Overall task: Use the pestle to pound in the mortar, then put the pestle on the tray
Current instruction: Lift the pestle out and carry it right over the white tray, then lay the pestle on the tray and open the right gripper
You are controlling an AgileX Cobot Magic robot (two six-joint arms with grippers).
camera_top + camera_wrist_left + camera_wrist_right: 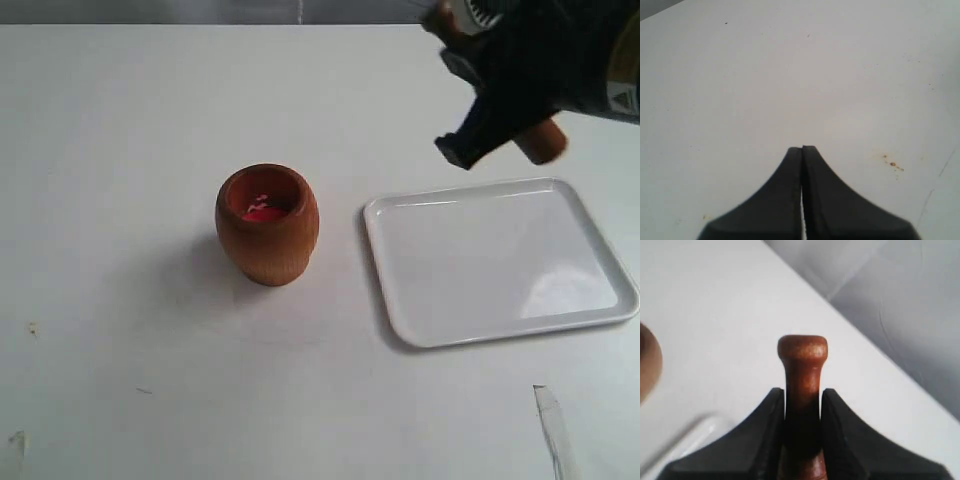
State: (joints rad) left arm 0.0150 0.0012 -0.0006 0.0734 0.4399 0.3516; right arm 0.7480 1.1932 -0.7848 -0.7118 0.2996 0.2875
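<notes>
The orange-brown mortar stands upright left of the middle, with something red inside. The white tray lies flat to its right with nothing on it. Above the tray's far edge hangs my right gripper, shut on the reddish-brown pestle. In the right wrist view the pestle's small knob sticks out past the fingertips of the right gripper. The mortar and the tray show blurred at that view's edges. My left gripper is shut on nothing over bare white table, and the exterior view does not show it.
The white table's far edge runs along the back. A pale strip lies near the front right, and small marks dot the front left. Small brown specks mark the table near the left gripper.
</notes>
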